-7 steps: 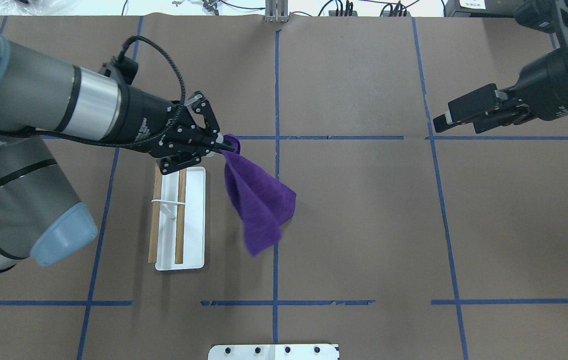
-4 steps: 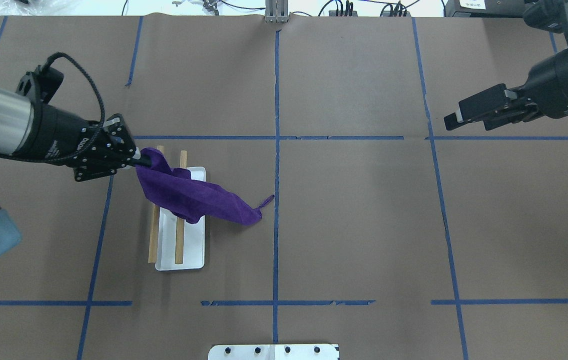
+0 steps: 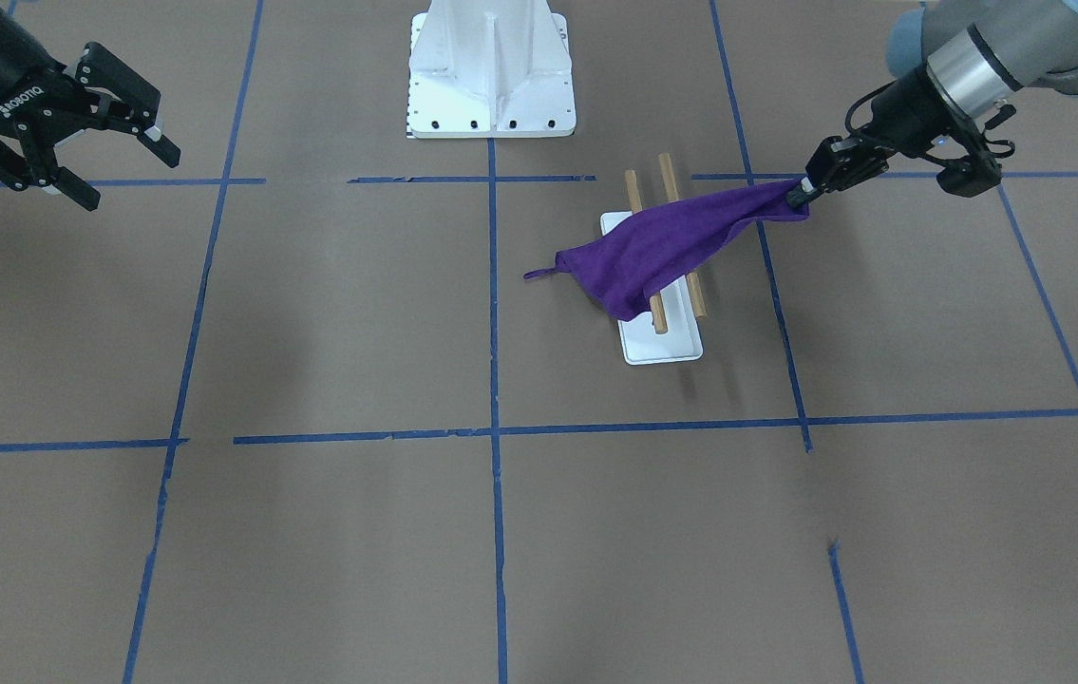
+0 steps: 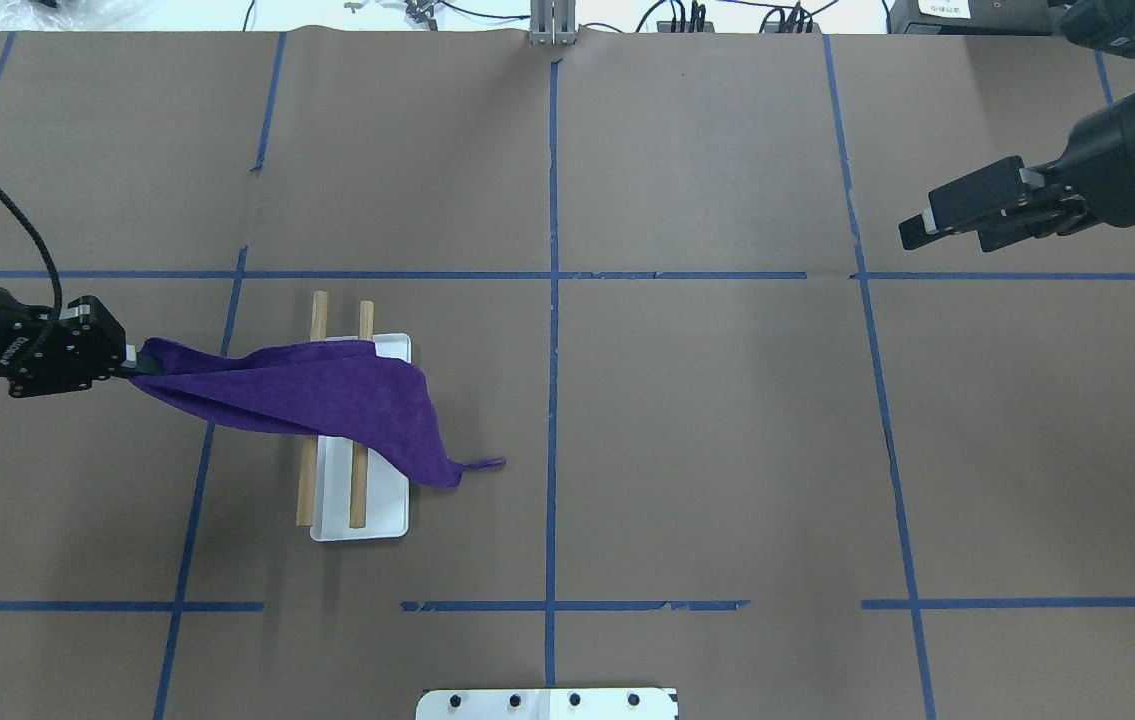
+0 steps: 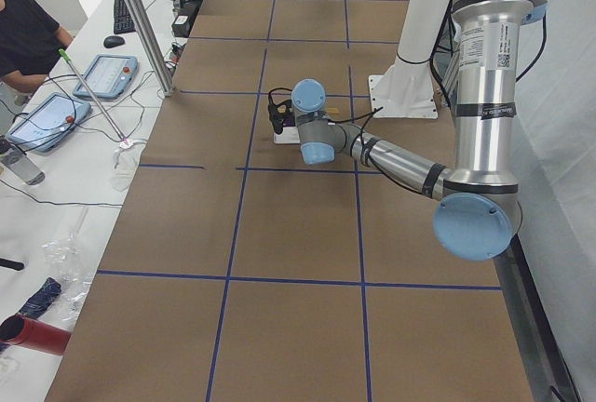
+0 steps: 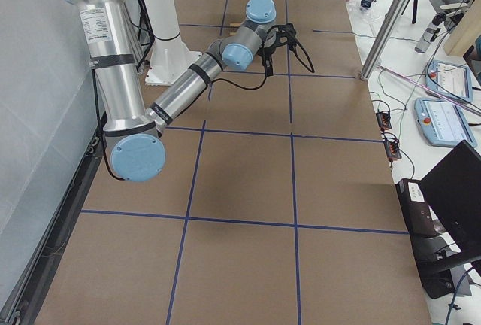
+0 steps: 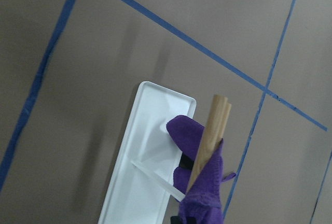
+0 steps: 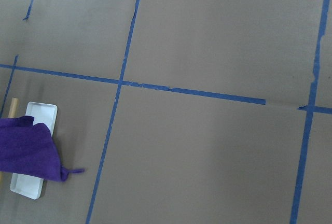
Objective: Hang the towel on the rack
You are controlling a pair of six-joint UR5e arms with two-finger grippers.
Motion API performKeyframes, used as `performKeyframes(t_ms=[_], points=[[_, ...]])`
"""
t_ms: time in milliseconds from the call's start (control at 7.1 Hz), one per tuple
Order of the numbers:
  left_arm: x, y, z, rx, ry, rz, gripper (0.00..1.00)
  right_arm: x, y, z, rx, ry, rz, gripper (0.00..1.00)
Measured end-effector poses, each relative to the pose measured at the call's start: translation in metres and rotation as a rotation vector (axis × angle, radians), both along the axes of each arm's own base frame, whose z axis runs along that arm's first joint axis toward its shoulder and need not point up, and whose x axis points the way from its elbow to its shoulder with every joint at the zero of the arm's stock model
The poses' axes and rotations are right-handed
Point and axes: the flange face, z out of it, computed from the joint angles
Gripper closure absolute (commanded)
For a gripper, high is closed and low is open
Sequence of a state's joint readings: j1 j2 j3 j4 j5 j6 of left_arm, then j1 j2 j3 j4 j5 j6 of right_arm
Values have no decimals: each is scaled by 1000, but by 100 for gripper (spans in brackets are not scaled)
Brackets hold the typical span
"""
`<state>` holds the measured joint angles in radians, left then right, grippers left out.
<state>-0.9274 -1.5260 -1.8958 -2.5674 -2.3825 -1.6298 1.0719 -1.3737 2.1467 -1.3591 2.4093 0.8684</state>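
The purple towel [image 4: 327, 395] lies stretched across both wooden dowels of the rack [image 4: 307, 490], with its loop corner hanging past the white base [image 4: 382, 510] toward the table's middle. My left gripper [image 4: 137, 362] is shut on the towel's other corner, to the left of the rack and apart from it. The front-facing view shows the towel [image 3: 662, 247] draped over the rack [image 3: 667, 347] and pulled taut by the left gripper [image 3: 797, 195]. The left wrist view shows the towel [image 7: 202, 182] around a dowel [image 7: 210, 130]. My right gripper [image 3: 127, 176] is open and empty, far off at the right [image 4: 927, 228].
The large white bolted pedestal [image 3: 491, 66] stands at the robot's side of the table; its edge shows in the overhead view [image 4: 547, 703]. Blue tape lines cross the brown table. An operator [image 5: 23, 30] sits beyond the far end.
My left gripper has moved left past the rack, dragging the towel from hanging in the air to lying over both dowels. The right gripper has drawn back slightly to the right.
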Motion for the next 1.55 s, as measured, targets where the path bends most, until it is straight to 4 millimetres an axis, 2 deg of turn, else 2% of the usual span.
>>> performKeyframes(t_ms=[141,282,423,704,845,986,1268,1549], points=[[-8,-4,15,2,-5,7,64,1,-1,2,-3,2,4,0],[-8,-7,23,1,-10,12,13,3,-3,3,-6,4,8,0],[-6,-11,30,-3,-17,13,0,5,-4,6,-10,7,12,0],[-3,-16,39,-14,-28,8,0,12,-10,23,-35,29,30,0],[-6,-18,42,-10,-33,1,0,22,-11,46,-51,55,37,0],[-13,-24,47,35,-47,-8,0,39,-12,81,-60,98,40,0],[-45,-45,85,273,-136,-13,0,90,-30,181,-58,207,35,0],[-102,-71,139,529,-282,-14,0,157,-49,285,-44,307,27,0]])
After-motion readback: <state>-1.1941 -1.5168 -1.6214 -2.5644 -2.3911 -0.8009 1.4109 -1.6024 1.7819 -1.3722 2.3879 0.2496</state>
